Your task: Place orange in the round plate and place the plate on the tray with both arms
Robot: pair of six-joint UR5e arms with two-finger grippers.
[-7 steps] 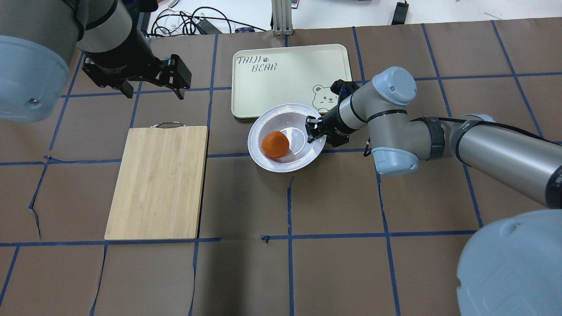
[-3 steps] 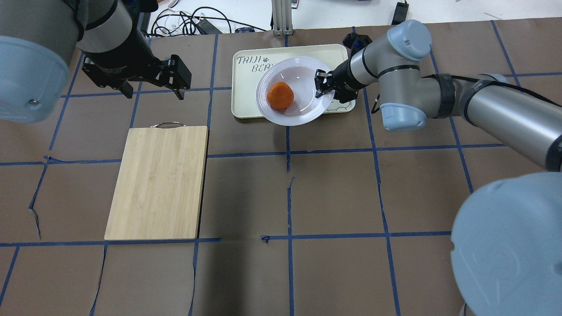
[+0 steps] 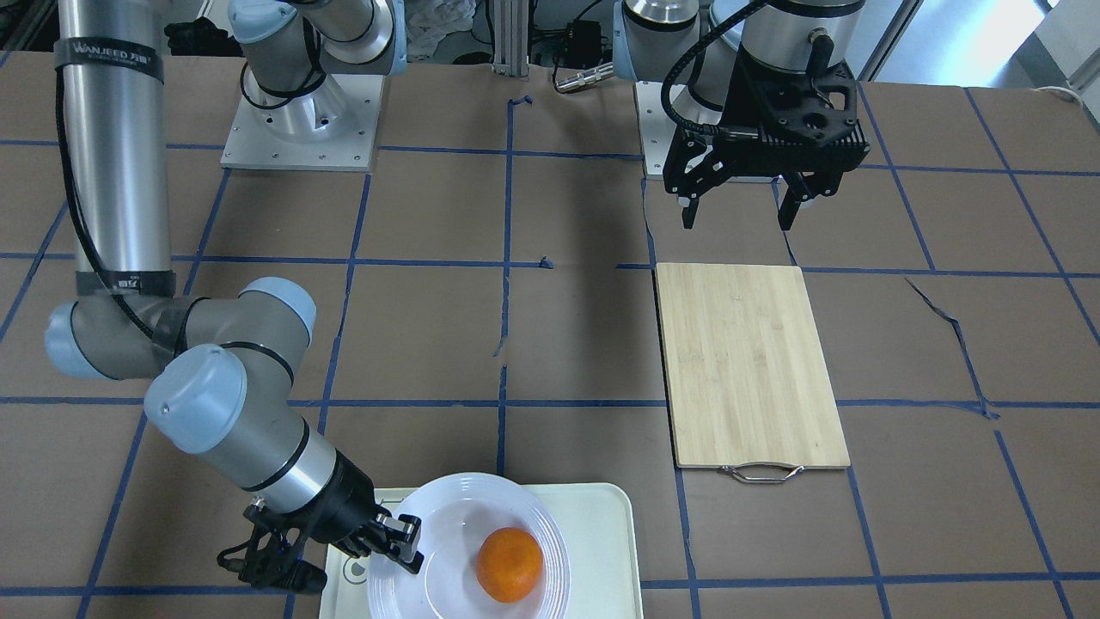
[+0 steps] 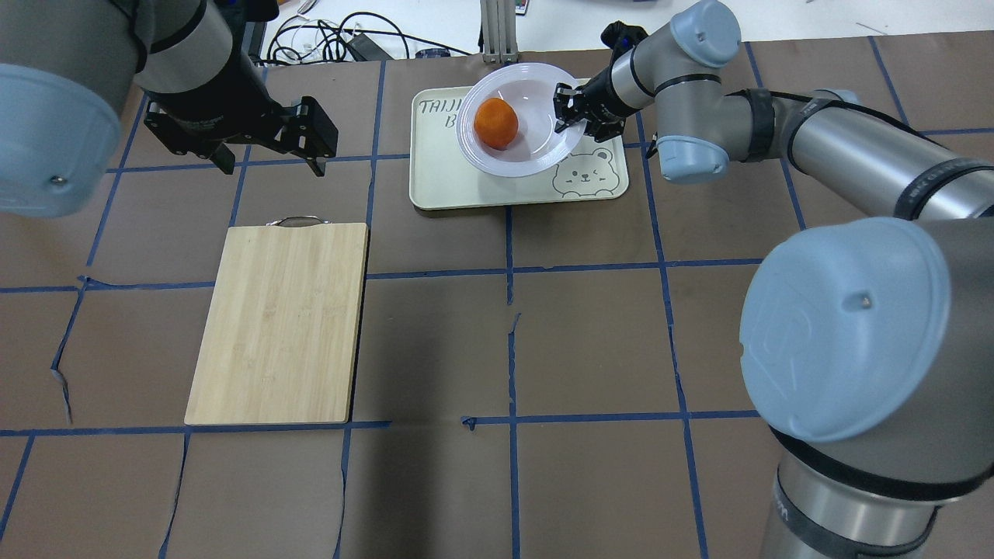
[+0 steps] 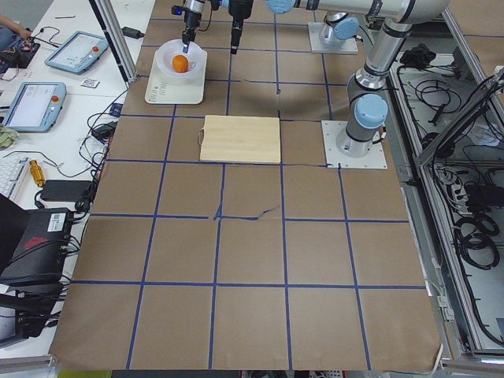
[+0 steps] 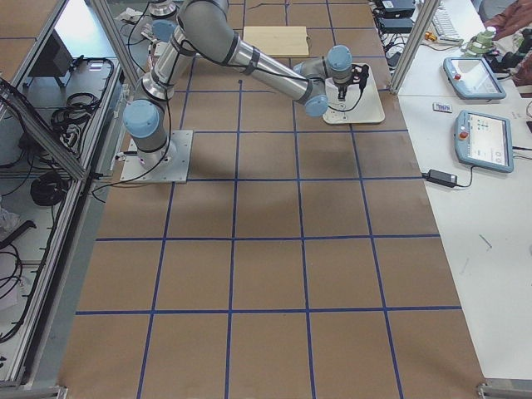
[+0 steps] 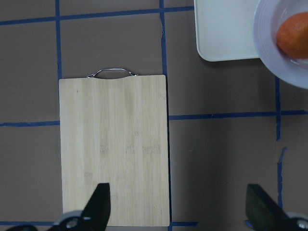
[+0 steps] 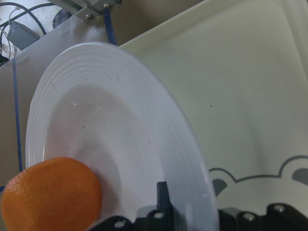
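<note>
Orange (image 3: 510, 563) sits in the sunken centre of the round plate (image 3: 455, 488), where it can't roll off. The right gripper (image 3: 402, 543) pinches the plate's rim, seemingly carrying it just over the tray (image 3: 606, 524). Beyond lies the cutting board (image 3: 748, 361). Farthest off, the left gripper (image 3: 737, 219) hangs spread wide, holding nothing.

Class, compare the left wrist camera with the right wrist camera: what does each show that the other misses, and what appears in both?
Only the left wrist view shows the cutting board with its metal handle, and the open left claw. Only the right wrist view shows the bear drawing on the tray and the right claw gripping the plate by its rim. Both show the plate, the orange in it, and part of the tray.
</note>
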